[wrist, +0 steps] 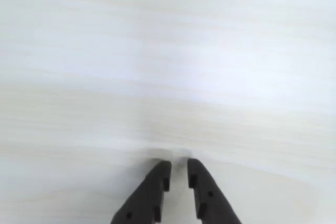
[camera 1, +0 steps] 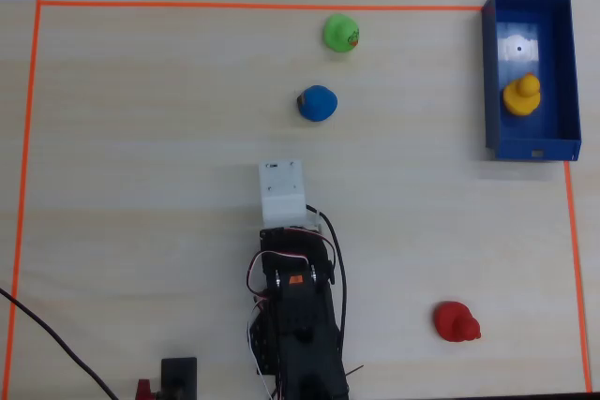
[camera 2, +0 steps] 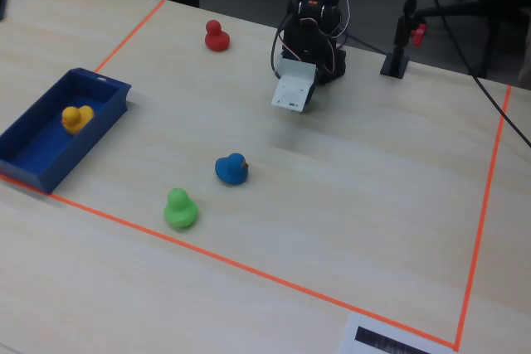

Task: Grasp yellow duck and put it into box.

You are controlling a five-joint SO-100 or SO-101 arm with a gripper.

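Nearly closed, the jaws of the gripper held nothing: in the wrist view the two dark fingertips stood side by side with only a thin slit between them, and nothing but pale bare table lay ahead of and under them. In the overhead view the gripper itself was hidden beneath the white wrist block of the arm, which sat folded near the lower edge of the taped area.

Far off to the right of the jaws in the overhead view, and further up, the box stood at the right orange tape line. The yellow duck was inside it, on the blue floor near the middle, upright. In the fixed view the same duck showed in the box at the left, well apart from the arm.

Just ahead of the jaws in the overhead view lay a blue duck, and beyond it, further from the arm, a green duck; the two were near each other but not touching. A red duck stood behind and to the right of the jaws, beside the arm's base but well clear of it. None of the three was touched by the gripper.
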